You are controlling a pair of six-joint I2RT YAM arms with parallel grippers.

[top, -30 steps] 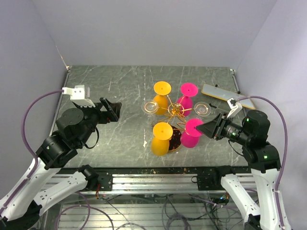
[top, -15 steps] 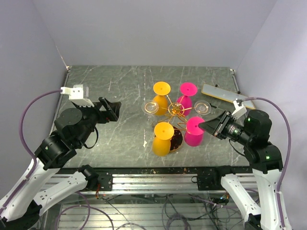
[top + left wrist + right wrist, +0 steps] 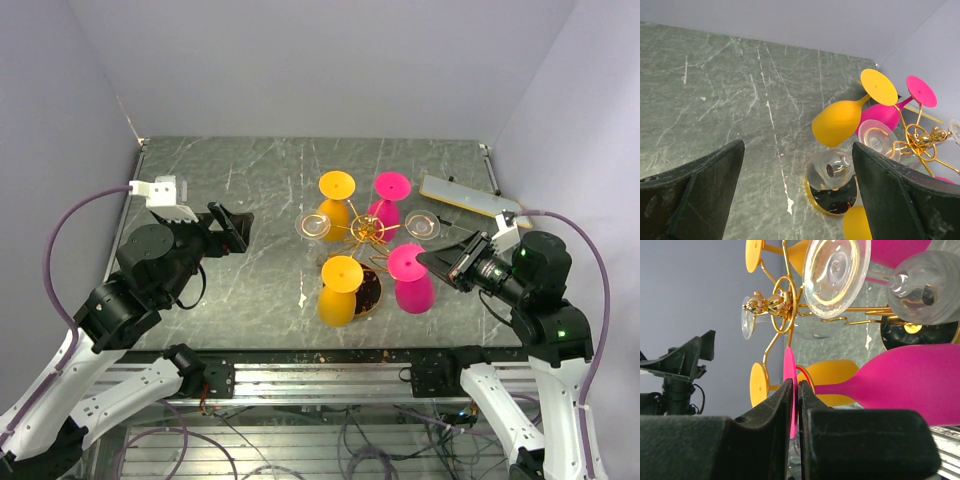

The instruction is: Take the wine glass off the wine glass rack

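Observation:
The gold wire wine glass rack (image 3: pixel 365 232) stands mid-table on its round dark base (image 3: pixel 370 290). It also shows in the right wrist view (image 3: pixel 777 302) and the left wrist view (image 3: pixel 922 140). My right gripper (image 3: pixel 436 260) is shut on the round foot of a pink wine glass (image 3: pixel 413 285). It holds the glass upside down at the rack's right front side. In the right wrist view the fingers (image 3: pixel 812 405) pinch the pink foot (image 3: pixel 789 370), beside a gold loop. My left gripper (image 3: pixel 232 230) is open and empty, left of the rack.
On the rack hang two orange glasses (image 3: pixel 337 290) (image 3: pixel 337 203), another pink glass (image 3: pixel 390 203) and two clear glasses (image 3: pixel 314 224) (image 3: pixel 421 225). A flat tan board (image 3: pixel 465 195) lies at the back right. Grey walls close in the marble table.
My right gripper has turned a little with the pink glass, and its bowl has swung rightward away from the base. The left arm has not moved.

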